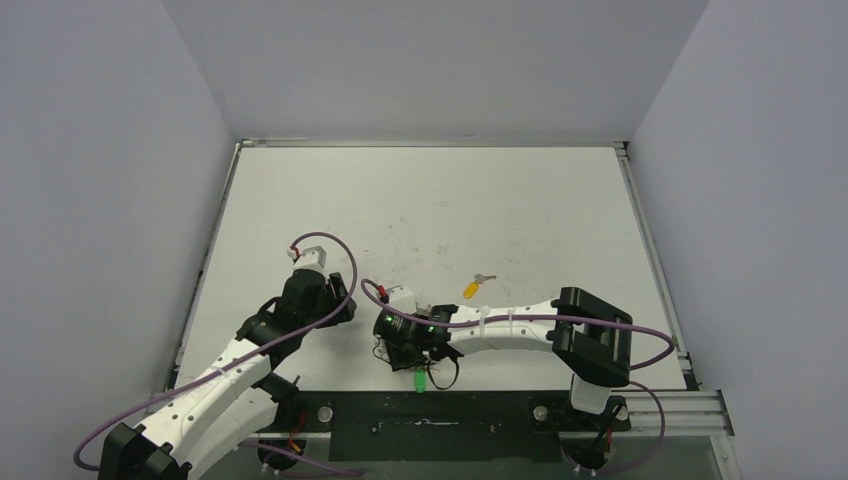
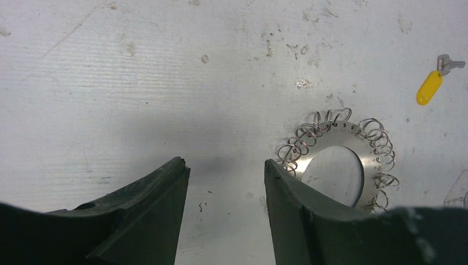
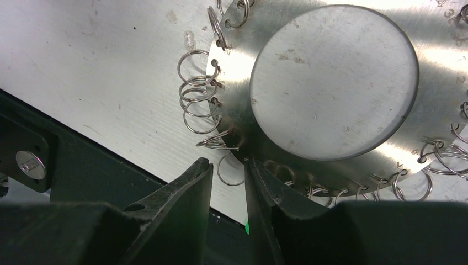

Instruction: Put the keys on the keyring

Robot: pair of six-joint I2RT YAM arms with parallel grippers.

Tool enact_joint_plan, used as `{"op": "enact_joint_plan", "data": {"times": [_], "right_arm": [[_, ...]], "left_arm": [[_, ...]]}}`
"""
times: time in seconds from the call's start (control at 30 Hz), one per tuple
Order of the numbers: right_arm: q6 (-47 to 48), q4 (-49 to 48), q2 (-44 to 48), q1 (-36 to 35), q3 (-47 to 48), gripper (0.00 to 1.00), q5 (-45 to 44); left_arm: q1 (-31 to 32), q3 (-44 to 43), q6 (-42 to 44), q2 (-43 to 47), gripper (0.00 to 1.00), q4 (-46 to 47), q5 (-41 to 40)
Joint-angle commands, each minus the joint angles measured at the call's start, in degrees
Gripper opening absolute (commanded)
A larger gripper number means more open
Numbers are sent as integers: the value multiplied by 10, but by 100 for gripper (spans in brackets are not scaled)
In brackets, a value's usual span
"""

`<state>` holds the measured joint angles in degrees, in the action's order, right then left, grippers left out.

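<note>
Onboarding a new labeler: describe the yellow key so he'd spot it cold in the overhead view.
On the white table, find the right arm lying across the near half. Just beyond its forearm, alone on bare tabletop, lies the yellow key. Its yellow head sets it apart: the other key, by the near edge, is green-headed.

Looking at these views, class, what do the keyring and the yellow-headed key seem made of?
Keyring: probably steel or aluminium, brushed finish; bright glare, fine scratches, springy wire loops. Yellow-headed key: seemingly glossy plastic head, saturated colour; grey metal blade.
</note>
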<state>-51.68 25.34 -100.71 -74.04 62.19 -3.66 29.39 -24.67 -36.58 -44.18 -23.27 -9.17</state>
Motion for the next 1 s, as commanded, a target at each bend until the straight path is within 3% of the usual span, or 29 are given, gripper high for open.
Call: {"op": "enact_joint_plan", "data": {"times": [0.0,0.7,0.97], "right_arm": [[-2,-17,23,-6,7,29,-9],[18,-24,22,-5,25,41,-12],[49,-62,92,34,-15,49,-3]], "left_arm": [[-4,-1,10,4,51,32,5],[-4,0,13,4,49,39,17],[0,-8,27,28,46,69,142]]}}
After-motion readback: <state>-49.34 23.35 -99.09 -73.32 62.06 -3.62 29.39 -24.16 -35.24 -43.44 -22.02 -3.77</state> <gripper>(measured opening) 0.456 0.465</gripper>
